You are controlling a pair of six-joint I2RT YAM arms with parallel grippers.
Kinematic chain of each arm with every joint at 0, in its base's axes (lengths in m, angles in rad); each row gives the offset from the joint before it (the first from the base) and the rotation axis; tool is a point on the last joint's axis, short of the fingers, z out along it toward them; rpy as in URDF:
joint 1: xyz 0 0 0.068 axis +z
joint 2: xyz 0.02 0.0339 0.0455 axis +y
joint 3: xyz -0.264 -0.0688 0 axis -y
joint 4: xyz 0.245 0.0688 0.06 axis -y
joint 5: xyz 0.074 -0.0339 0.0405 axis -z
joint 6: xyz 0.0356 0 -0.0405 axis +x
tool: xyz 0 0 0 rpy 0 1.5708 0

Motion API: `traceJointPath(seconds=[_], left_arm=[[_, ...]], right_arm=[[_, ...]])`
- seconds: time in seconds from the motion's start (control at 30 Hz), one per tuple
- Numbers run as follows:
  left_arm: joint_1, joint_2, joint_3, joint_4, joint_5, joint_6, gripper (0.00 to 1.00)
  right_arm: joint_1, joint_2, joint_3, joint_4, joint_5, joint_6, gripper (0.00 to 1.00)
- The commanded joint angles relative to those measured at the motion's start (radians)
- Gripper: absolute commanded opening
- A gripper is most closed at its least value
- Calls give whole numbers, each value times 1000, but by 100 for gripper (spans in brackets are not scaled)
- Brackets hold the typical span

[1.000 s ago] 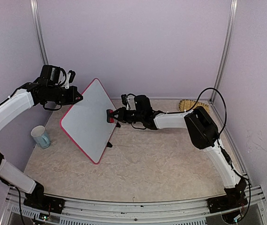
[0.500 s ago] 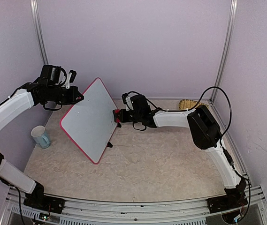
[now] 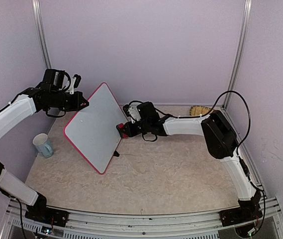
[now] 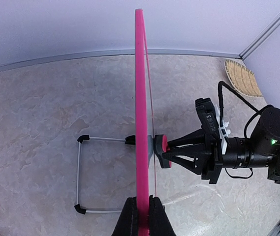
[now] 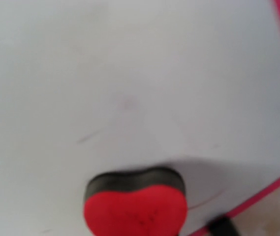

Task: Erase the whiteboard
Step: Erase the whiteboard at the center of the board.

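Observation:
The whiteboard (image 3: pixel 94 127), white with a pink-red frame, stands tilted on the table. My left gripper (image 3: pixel 83 104) is shut on its upper left frame edge; in the left wrist view the fingers (image 4: pixel 140 216) pinch the pink frame (image 4: pixel 140 98), seen edge-on. My right gripper (image 3: pixel 127 128) is shut on a red heart-shaped eraser (image 3: pixel 122 130) with a dark felt face. The eraser (image 4: pixel 158 151) presses against the board's face low down. The right wrist view shows the eraser (image 5: pixel 136 204) on the white surface (image 5: pixel 130 64), with a faint grey stroke (image 5: pixel 88 137) and a thin red line (image 5: pixel 208 199).
A pale blue mug (image 3: pixel 43 145) stands at the left table edge. A woven straw piece (image 3: pixel 199 110) lies at the back right corner. The board's wire stand (image 4: pixel 79 174) with black feet spreads out behind it. Walls close in the left, back and right.
My right gripper has carried the eraser outward to the board's right edge and then down its face. The left gripper and the board have stayed still.

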Motion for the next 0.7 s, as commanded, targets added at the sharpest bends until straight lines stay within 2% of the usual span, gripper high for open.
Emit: traceJointPath(seconds=[0.0, 0.2, 0.47, 0.67], left_arm=[[-22, 13, -22, -33, 39, 27, 0], [-25, 5, -25, -34, 40, 30, 0], [-28, 8, -23, -33, 46, 31, 0], [-29, 10, -22, -33, 43, 30, 0]], right_arm=[[6, -37, 52, -75, -110, -38, 7], [-9, 61, 204, -200, -167, -30, 7], [-15, 86, 207, -283, -142, -67, 7], [-3, 86, 169, -306, -178, -93, 7]])
